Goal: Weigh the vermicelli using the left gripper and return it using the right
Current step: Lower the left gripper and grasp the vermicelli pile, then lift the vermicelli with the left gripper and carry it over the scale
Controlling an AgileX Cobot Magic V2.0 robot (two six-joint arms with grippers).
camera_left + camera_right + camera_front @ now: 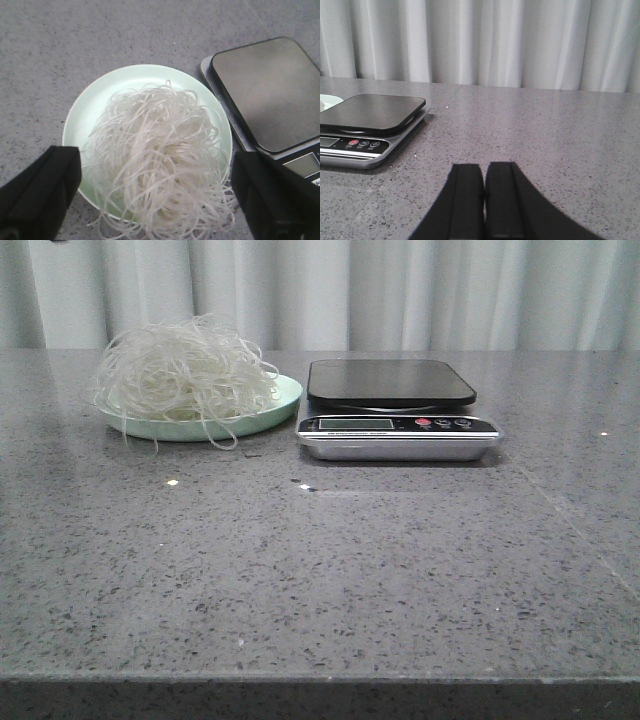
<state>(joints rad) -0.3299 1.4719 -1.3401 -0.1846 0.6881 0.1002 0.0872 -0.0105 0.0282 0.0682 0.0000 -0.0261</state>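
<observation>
On the pale green plate point(285, 400), at the left rear of the grey speckled table point(320, 580), rests the vermicelli point(185, 375), just beside the kitchen scale point(395, 410), whose dark platform carries nothing. Seen from the left wrist, the vermicelli point(162, 160) lies between the two black fingers point(42, 192) of the left gripper point(160, 200), which are spread wide, a little narrower than the plate point(95, 100), and touch neither strands nor rim. The right gripper point(485, 200) is well apart from the plate, low over bare tabletop to the scale's point(370, 125) right; its fingers point(467, 200) are pressed together and hold nothing. The vermicelli forms a loose, fluffy nest of thin, translucent whitish strands, nearly covering the plate, with several loops trailing over the near rim onto the table.
</observation>
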